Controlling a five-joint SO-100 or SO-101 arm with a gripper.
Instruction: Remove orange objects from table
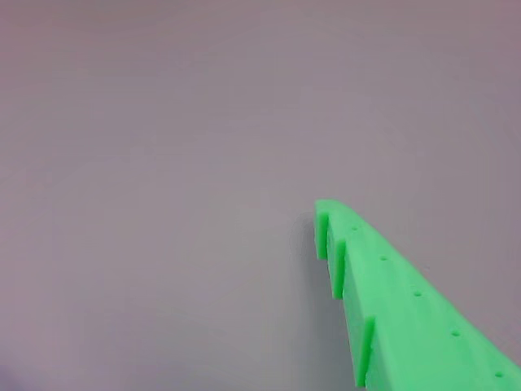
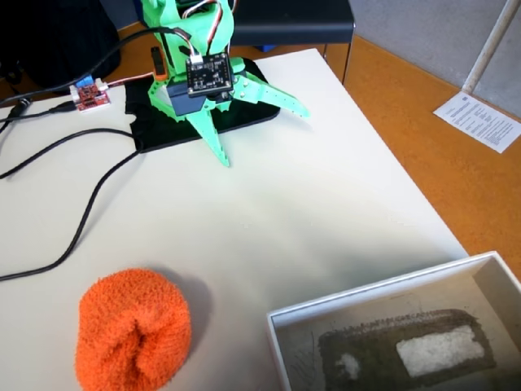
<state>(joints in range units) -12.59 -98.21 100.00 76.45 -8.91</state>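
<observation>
In the fixed view, from left to right, you have:

- Black cables (image 2: 77, 220) trailing across the cream-white table (image 2: 326, 204) from its left edge.
- A small red circuit board (image 2: 89, 95) near the far left corner.
- The fuzzy orange terry-cloth ball (image 2: 133, 331), fold facing the camera, resting on the table at front left, well apart from the arm and touched by nothing.
- The green gripper (image 2: 264, 134) at the far edge, above a black base mat (image 2: 244, 122), its two fingers splayed wide with nothing between them.
- A white shallow box (image 2: 281, 342) with a dark grey pad (image 2: 407, 352) at front right.
- A printed sheet (image 2: 480, 120) on the orange floor (image 2: 407, 122).

In the wrist view you see one toothed green finger (image 1: 407, 309) over bare tabletop.
</observation>
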